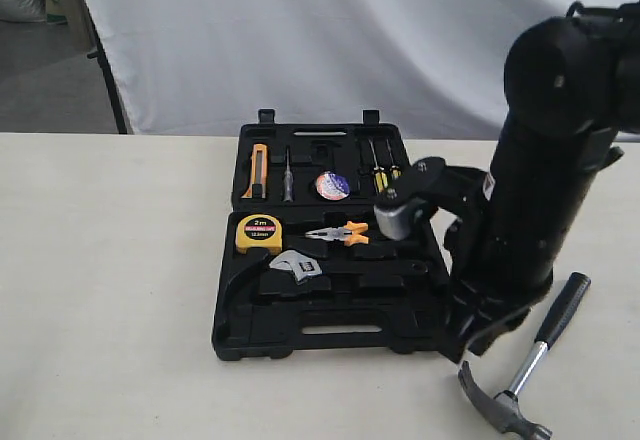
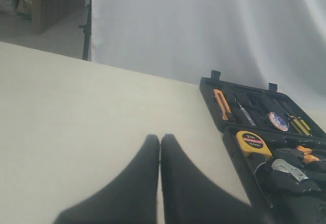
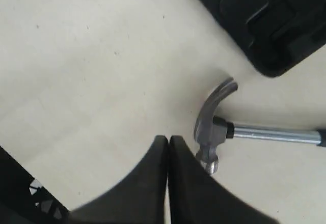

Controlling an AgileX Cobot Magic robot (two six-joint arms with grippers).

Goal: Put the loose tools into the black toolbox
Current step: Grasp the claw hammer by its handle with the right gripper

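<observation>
Beside moulded toolbox (image 1: 250,338), curved steel hammer (image 1: 533,358)

The pale table (image 1: 100,310) carries 1 open black toolbox (image 1: 235,338) and 1 hammer (image 1: 531,368).

Matte black arm (image 1: 540,180); silver wrist cylinder (image 1: 393,220); tapered black fingers (image 3: 145,188).

Outside camera slants down: toolbox (image 1: 262,336) central, hammer (image 1: 531,361) at its four o'clock. My left wrist camera skims low toward that toolbox; my right stares straight down, close, at hammer and toolbox corner.
</observation>
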